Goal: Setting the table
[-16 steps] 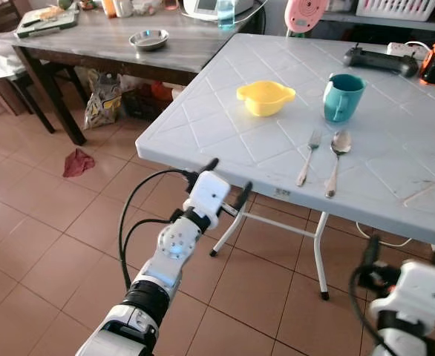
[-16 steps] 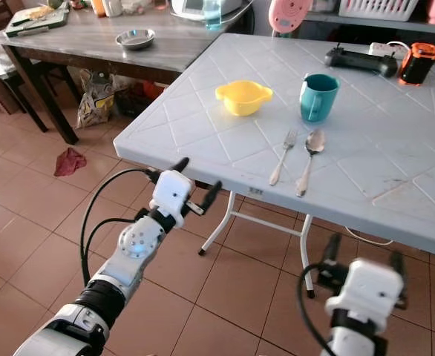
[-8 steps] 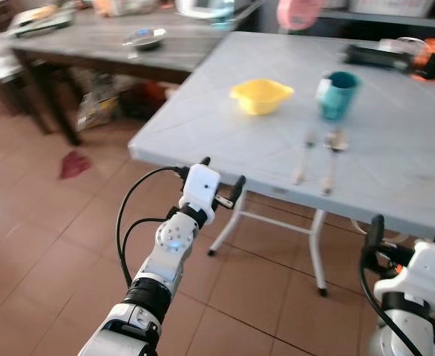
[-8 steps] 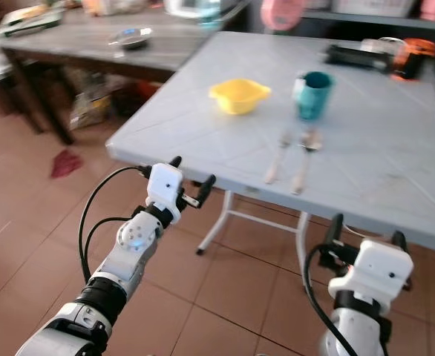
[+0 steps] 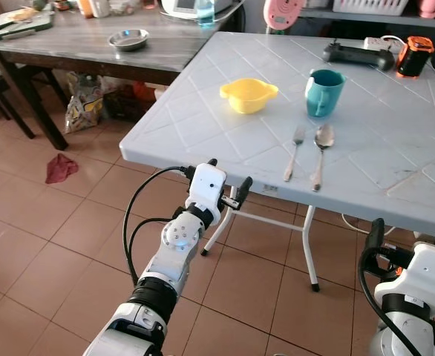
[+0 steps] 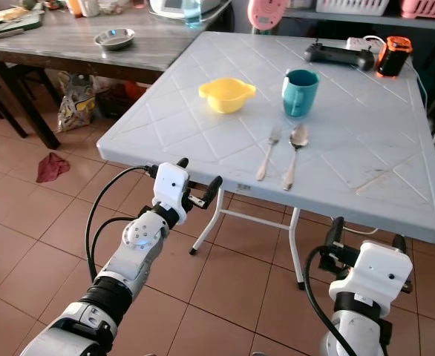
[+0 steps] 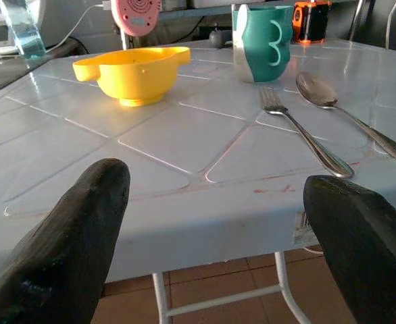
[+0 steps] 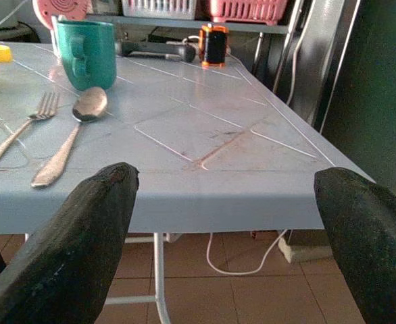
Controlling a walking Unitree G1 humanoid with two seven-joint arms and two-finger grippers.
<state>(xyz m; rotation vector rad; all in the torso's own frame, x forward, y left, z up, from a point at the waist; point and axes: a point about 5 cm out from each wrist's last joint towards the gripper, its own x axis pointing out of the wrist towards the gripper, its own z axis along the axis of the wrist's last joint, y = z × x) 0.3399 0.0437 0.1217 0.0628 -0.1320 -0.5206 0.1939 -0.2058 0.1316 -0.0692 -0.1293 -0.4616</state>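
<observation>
From my head, my left arm reaches forward, its fingers [image 5: 225, 176] spread just above the level of the near edge of the pale blue plastic folding surface [image 5: 396, 148]. My right fingers [image 5: 407, 239] point level ahead, spread too, empty.

On top sit a yellow plastic bowl with two lips [image 5: 247, 95], a teal ceramic mug [image 5: 324, 92], and a steel fork [image 5: 295, 153] beside a steel spoon [image 5: 321, 152].

My left wrist looks level over the edge, bowl and mug beyond.

My right wrist faces the fork and spoon, mug behind them.
</observation>
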